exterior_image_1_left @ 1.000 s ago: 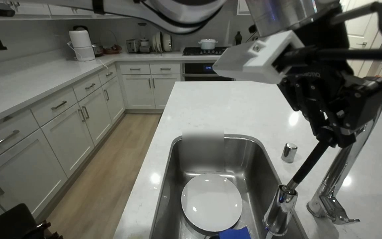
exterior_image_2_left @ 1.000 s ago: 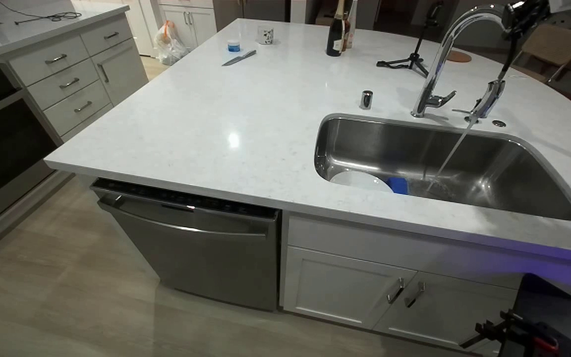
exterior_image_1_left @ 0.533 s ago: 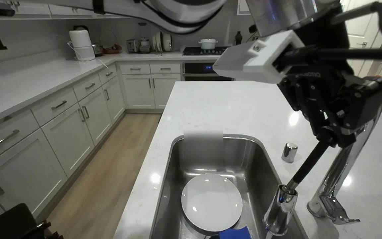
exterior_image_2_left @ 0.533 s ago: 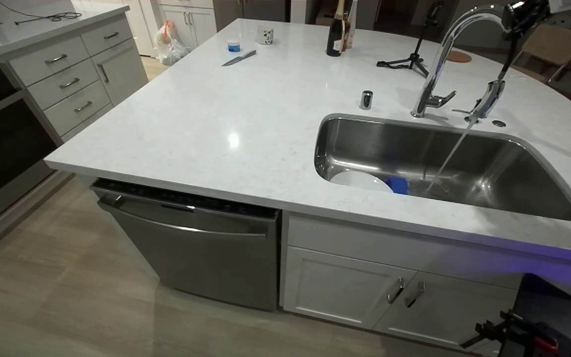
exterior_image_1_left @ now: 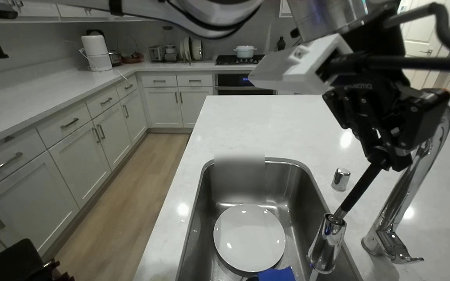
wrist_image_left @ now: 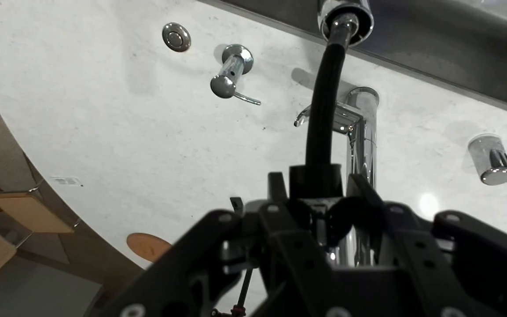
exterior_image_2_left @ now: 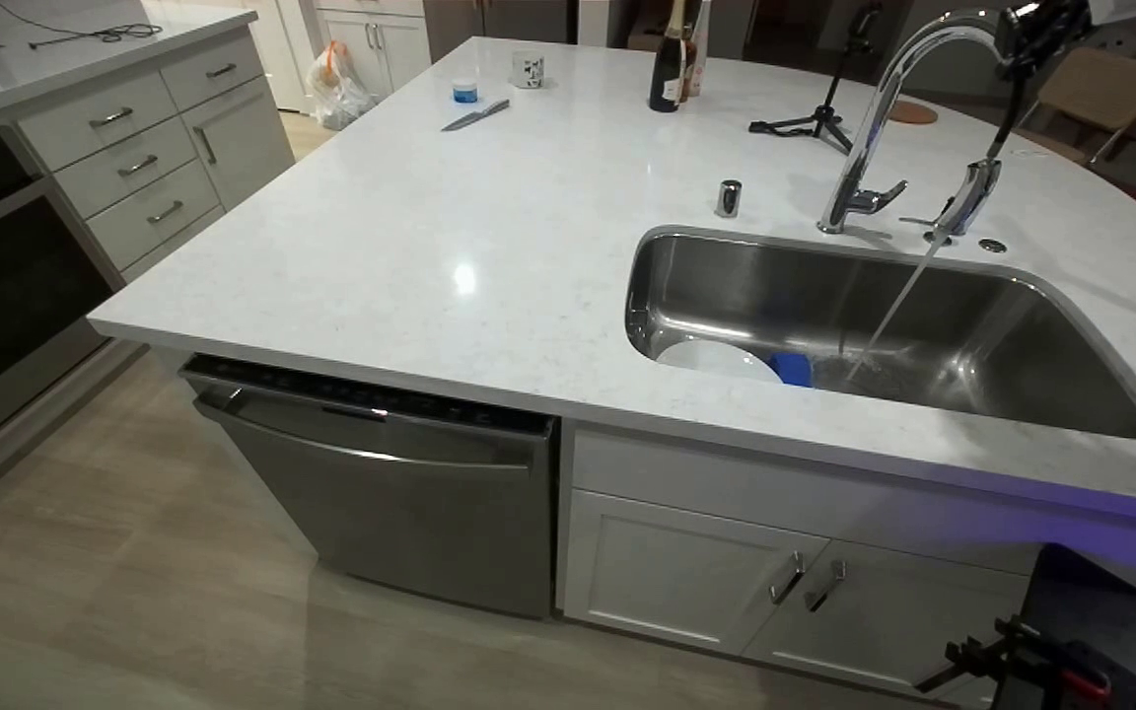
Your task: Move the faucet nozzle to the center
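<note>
The faucet nozzle is a chrome gooseneck (exterior_image_2_left: 879, 108) with its chrome spray head (exterior_image_1_left: 326, 244) hanging on a black hose (exterior_image_1_left: 359, 189). The spray head hangs tilted over the sink's faucet-side edge and also shows in the wrist view (wrist_image_left: 346, 20). Water runs from it into the stainless-steel sink (exterior_image_2_left: 805, 281), landing beside a blue sponge. My gripper (wrist_image_left: 319, 187) is shut around the spout's end, with the black collar (wrist_image_left: 317, 180) between its fingers. It also shows in both exterior views (exterior_image_1_left: 391, 158) (exterior_image_2_left: 1027, 54). The sink's middle lies below the stream, partly hidden by the front counter edge.
A white plate (exterior_image_1_left: 249, 238) and the blue sponge (exterior_image_2_left: 791, 369) lie in the sink. A chrome knob (exterior_image_1_left: 341, 179), faucet lever (exterior_image_1_left: 399, 249) and soap dispenser (wrist_image_left: 231, 72) stand along the rim. A tripod (exterior_image_2_left: 815, 123), bottles (exterior_image_2_left: 669, 69) and a knife (exterior_image_2_left: 476, 115) are farther back.
My gripper, the spout's end and the spray head have shifted slightly left in both exterior views. The gripper has kept its hold, and the water still runs.
</note>
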